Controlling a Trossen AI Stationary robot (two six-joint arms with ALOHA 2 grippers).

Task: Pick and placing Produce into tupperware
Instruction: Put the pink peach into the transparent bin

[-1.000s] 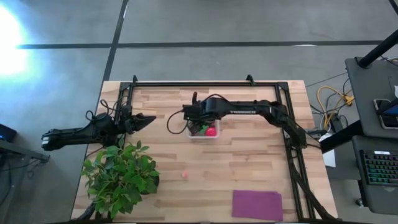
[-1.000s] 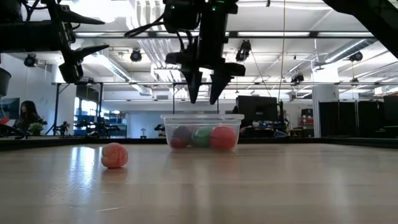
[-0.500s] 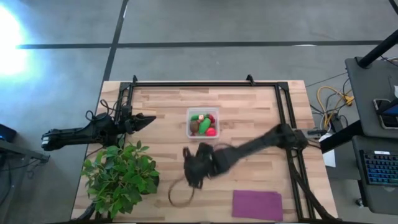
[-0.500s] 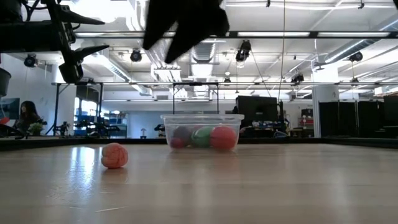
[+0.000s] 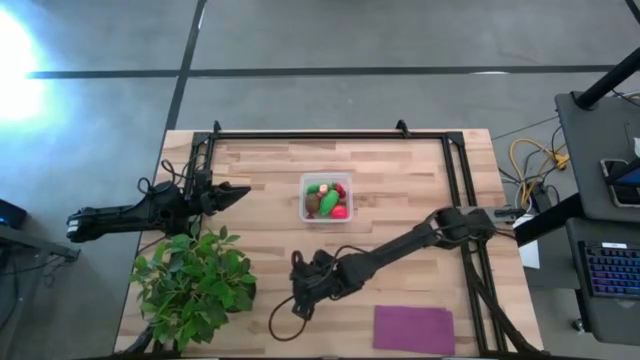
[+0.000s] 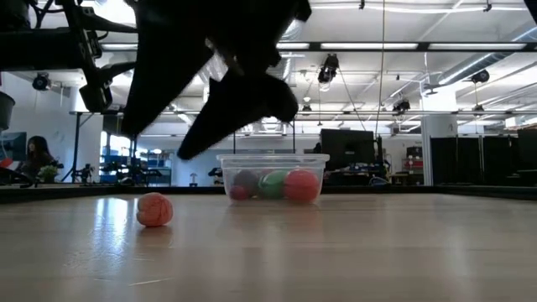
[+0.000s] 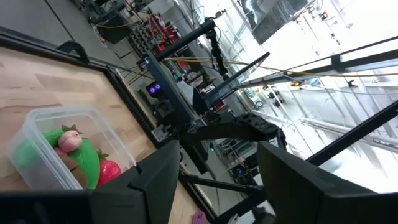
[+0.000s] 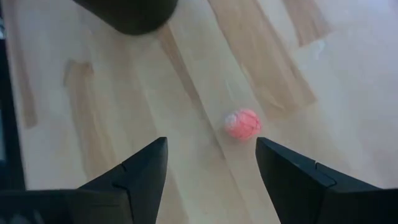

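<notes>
— Well away from the tupperware (image 5: 326, 197), toward the table's near edge, sits the last loose piece: a small pink ball (image 8: 243, 124) on bare wood. Which arm gets it?

— The right one. The right gripper (image 5: 300, 285) hangs over that spot with its fingers spread wide and nothing between them; its wrist view shows the ball just ahead of the gap, slightly off toward one finger.

— And the left?

— The left gripper (image 5: 235, 192) waits open off the tupperware's side nearer the plant, well apart from the ball. It's round, so no axis to line up; I'd judge a short reach forward and down is needed.
</notes>
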